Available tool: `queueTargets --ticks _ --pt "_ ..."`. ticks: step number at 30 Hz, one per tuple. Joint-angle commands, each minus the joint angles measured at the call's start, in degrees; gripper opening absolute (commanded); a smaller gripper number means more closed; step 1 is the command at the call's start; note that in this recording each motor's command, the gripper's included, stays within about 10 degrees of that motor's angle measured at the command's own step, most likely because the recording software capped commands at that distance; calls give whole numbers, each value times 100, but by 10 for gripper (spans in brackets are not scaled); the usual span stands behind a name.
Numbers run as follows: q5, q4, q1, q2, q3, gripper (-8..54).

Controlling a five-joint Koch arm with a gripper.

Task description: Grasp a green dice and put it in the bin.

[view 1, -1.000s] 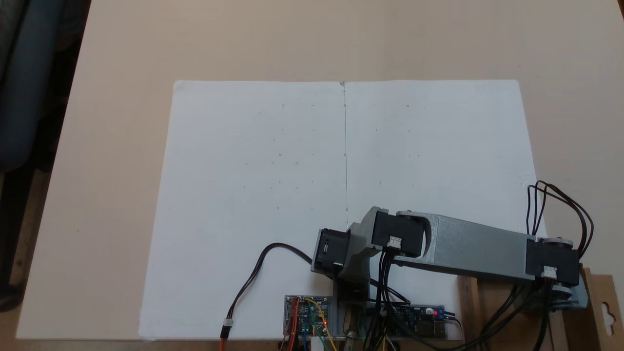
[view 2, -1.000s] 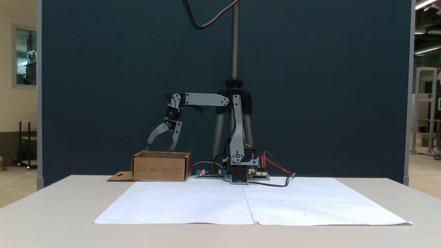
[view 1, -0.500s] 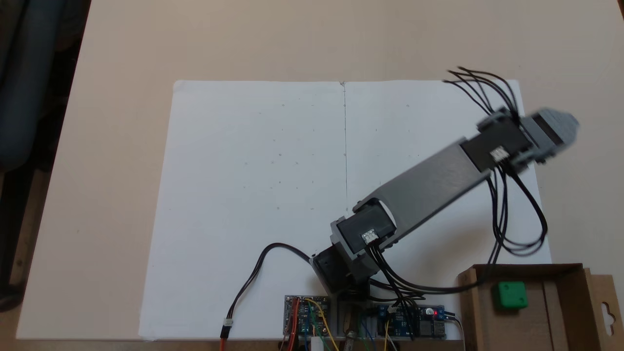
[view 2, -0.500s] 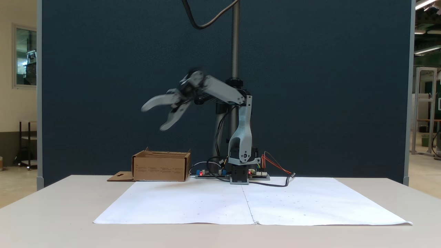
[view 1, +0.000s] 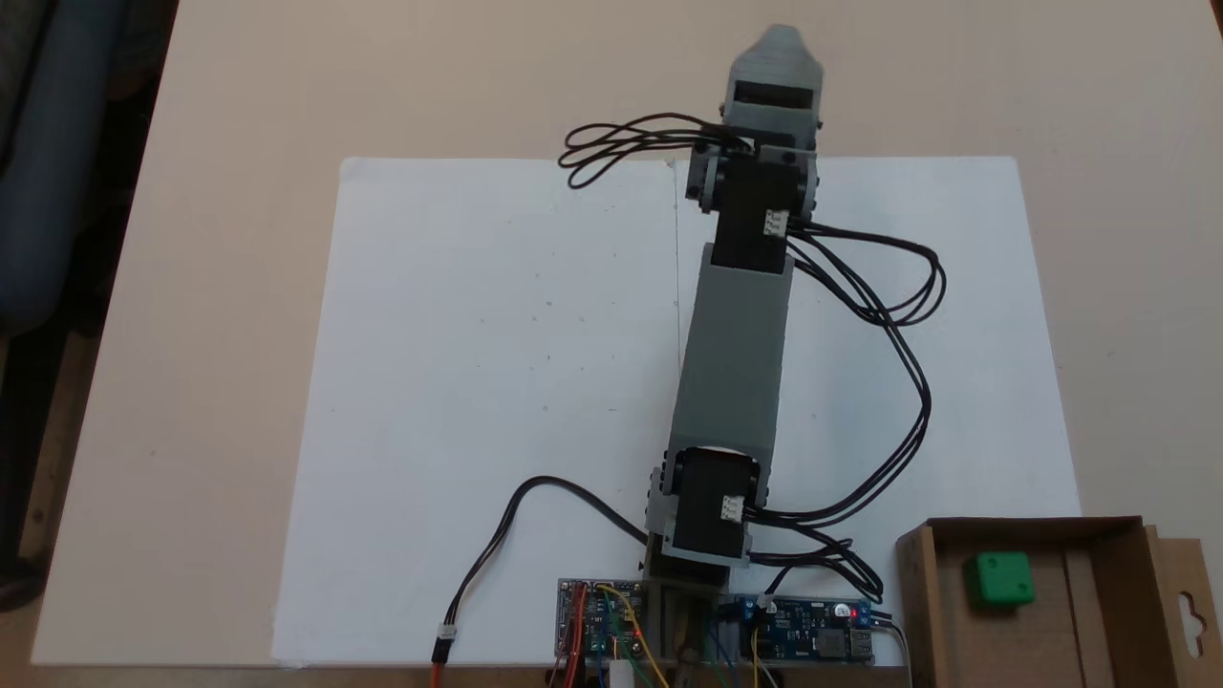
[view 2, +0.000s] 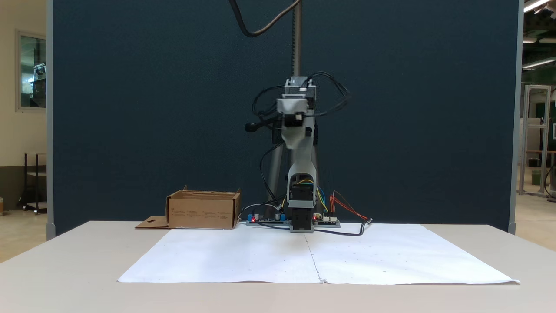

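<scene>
The beige rectangular table [view 1: 210,287] carries a large white paper sheet [view 1: 478,363] with a centre seam. Above the sheet, the grey and black jointed plastic arm [view 1: 736,354] stretches straight out from its base, away from the circuit boards [view 1: 602,616]. Its grey gripper [view 1: 776,53] points past the sheet's far edge; the jaws line up one behind the other, so their state cannot be told. The shallow brown cardboard bin [view 1: 917,592] sits at the bottom right corner of the top-down fixed view, and the small bright green plastic dice [view 1: 999,579] lies inside it.
</scene>
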State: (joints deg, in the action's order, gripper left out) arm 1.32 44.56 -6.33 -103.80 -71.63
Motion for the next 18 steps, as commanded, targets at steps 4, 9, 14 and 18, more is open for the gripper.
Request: queueTargets --ticks 4,9,14,18 --pt "-360 -984 606 -668 -738 443" --pt "-352 -2116 448 -1239 -2013 449" --pt "-281 -3136 387 -1714 -2962 466" --pt "-97 -3918 396 -1986 -3894 459"
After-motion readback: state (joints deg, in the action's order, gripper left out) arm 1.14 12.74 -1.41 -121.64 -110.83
